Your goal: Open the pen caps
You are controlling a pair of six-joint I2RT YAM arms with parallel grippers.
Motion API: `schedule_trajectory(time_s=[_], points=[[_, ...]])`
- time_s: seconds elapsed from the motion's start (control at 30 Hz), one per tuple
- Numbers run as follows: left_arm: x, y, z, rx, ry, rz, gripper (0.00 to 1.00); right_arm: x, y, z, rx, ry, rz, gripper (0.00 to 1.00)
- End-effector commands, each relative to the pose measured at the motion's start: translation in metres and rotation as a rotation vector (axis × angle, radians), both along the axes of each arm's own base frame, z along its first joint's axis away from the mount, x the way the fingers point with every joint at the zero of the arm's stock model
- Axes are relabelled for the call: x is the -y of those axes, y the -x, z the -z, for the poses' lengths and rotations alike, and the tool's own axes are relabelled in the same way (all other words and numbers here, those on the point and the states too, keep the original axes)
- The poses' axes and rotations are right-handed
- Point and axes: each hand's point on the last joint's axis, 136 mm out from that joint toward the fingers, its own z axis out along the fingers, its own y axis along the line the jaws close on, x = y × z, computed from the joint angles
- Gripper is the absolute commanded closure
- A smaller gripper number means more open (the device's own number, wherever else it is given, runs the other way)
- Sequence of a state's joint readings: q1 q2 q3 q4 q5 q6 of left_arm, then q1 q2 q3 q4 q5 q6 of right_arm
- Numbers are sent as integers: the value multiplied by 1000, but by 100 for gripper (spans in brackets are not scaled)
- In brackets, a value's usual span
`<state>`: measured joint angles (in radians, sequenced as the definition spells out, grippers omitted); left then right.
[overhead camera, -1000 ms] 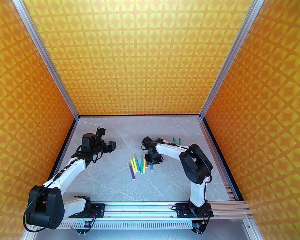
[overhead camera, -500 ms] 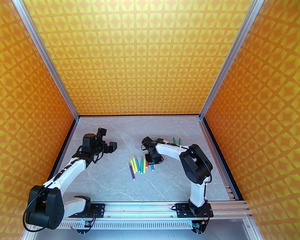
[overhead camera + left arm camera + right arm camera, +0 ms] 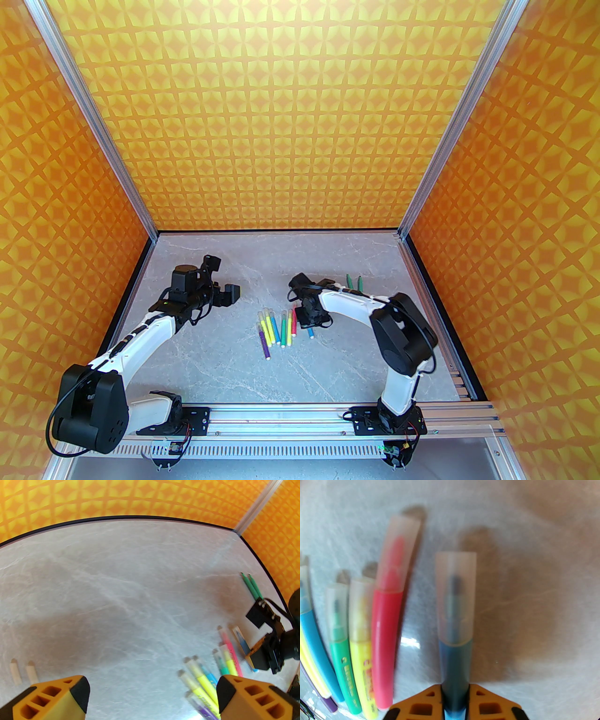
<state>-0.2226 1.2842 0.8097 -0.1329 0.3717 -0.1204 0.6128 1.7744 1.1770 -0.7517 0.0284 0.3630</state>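
The right gripper (image 3: 455,705) pinches the blue pen (image 3: 455,665) by its barrel, and the pen's clear cap (image 3: 455,597) is still on. The other capped pens (image 3: 276,328) lie in a row just beside it on the table (image 3: 225,375). The left gripper (image 3: 152,691) hangs with its fingers spread wide, holding nothing.

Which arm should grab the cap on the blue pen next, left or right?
Left. The right claw is shut on the blue pen's barrel, so its clear cap sticks out free; the left claw is open, empty and faces the pens.
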Motion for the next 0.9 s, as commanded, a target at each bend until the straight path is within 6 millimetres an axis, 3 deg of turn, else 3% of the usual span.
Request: schedule_trajectory(time_s=[0.0,0.37,0.87], points=[[19,4,-15,-4,35,63,7,-19,-12,-45,151,-134,-80,98],[80,26,-46,-33,284,283,14,-73,7,-114,386,-545,-359,100],[130,45,-64,-60,427,484,25,-96,21,-148,501,-715,-477,100]])
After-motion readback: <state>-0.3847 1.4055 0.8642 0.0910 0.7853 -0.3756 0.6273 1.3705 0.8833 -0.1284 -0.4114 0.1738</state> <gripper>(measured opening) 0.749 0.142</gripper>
